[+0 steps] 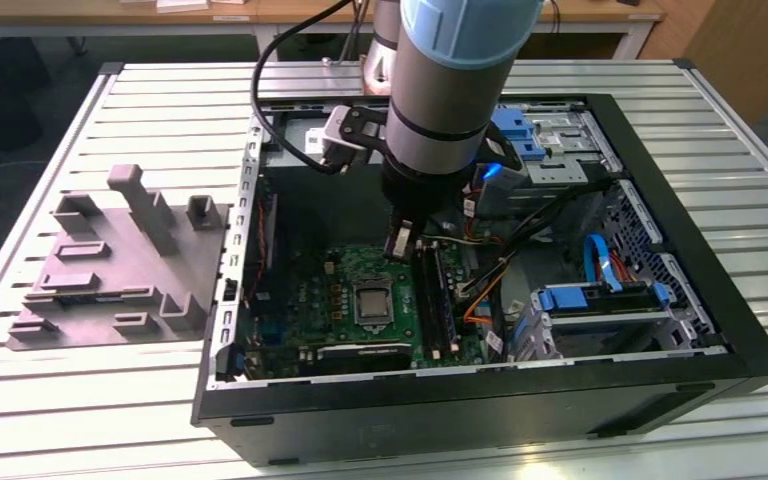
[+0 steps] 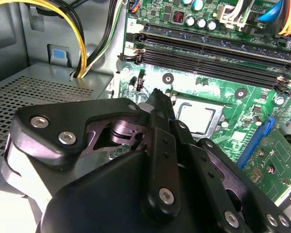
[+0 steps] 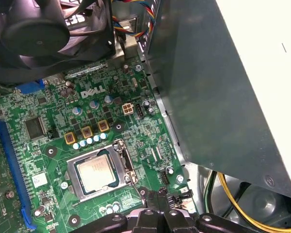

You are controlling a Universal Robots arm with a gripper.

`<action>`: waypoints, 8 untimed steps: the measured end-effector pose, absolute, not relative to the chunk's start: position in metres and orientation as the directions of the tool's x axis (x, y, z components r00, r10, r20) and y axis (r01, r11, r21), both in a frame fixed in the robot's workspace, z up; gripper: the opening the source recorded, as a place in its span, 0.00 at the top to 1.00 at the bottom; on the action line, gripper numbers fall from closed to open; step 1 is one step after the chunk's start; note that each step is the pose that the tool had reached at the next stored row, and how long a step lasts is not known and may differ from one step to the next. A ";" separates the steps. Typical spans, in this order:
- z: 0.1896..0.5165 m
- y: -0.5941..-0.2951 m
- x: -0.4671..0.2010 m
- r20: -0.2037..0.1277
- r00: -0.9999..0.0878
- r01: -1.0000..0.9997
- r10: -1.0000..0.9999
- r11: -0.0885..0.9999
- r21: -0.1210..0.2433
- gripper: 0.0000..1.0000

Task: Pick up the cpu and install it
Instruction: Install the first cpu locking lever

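Black gripper linkage [image 2: 155,160] looms nearest my second wrist camera, its fingers drawn close together at the tip with nothing visibly held between them. Beyond it, in both wrist views, the cpu [image 3: 96,173] lies flat in the metal-framed socket [image 3: 72,175] of the green motherboard [image 3: 39,109], silvery top up. By my reading the chip is already placed, though I cannot tell whether the socket frame is latched. Being square, the chip has no long axis; its edges run parallel to the socket frame. From outside, my arm [image 1: 444,90] reaches down into the open computer case [image 1: 704,230].
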State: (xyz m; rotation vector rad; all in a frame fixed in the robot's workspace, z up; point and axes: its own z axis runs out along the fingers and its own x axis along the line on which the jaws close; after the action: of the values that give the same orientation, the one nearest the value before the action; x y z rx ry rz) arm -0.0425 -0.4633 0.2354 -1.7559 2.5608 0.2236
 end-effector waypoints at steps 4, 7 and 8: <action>0.235 -0.464 -0.043 -0.105 -0.363 -0.930 -0.926 0.353 0.102 0.89; 0.235 -0.465 -0.043 -0.105 -0.357 -0.932 -0.928 0.347 0.102 0.89; 0.235 -0.466 -0.043 -0.105 -0.355 -0.933 -0.929 0.345 0.102 0.89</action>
State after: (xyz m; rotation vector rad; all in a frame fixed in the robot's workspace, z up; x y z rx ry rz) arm -0.0428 -0.4663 0.2354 -1.7681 2.5530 0.2241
